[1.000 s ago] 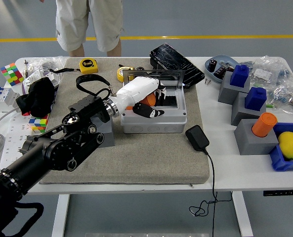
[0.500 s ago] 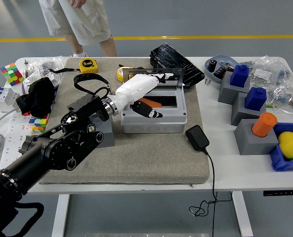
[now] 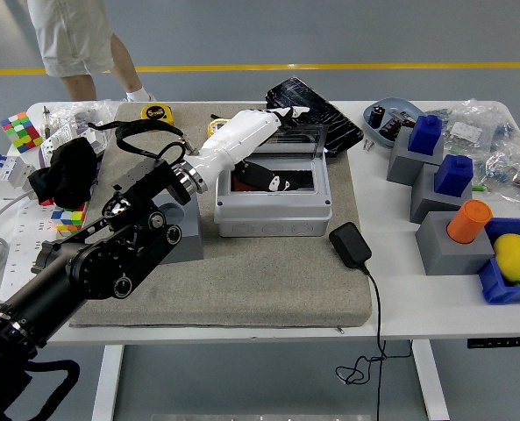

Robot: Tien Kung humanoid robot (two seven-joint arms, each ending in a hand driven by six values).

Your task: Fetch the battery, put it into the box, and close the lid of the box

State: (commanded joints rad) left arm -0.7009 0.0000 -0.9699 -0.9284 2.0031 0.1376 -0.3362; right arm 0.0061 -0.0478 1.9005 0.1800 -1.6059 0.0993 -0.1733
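- landmark = light grey plastic junction box (image 3: 274, 206), sitting mid-way on the grey felt mat (image 3: 242, 281) so it won't slide on the white table (image 3: 435, 311).
- near and right of the box: black power adapter with trailing cord (image 3: 350, 245), lying loose on the mat corner, not part of the job.
- left of the box: black left arm (image 3: 110, 254) comes in from the lower left, and its white left hand (image 3: 246, 145) reaches over the box's left rim toward the back.
- fingers: thumb hangs down inside the box opening, long fingers stretched out together up by the lid edge; nothing looks clamped, reads as an empty, loosely extended hand.
- inside the box: orange battery (image 3: 246, 183), only a sliver showing under the hand at the left of the cavity; looks already dropped in, but cannot tell how it lies.
- back of the box: clear hinged lid (image 3: 302, 140) stands upright, open; the fingertips near its top edge suggest the hand is set up to tip it forward and shut.
- judgement: placing done, lid closing is the step in hand.
- right of the box: grey blocks with blue and orange pieces (image 3: 444, 197), well apart.
- beyond the box: black phone-like slab (image 3: 316, 105) just behind the lid, yellow tape measure (image 3: 157, 113) far left.
- beyond the table: a person's legs (image 3: 84, 53), standing away, hands not seen.
- right arm not visible.
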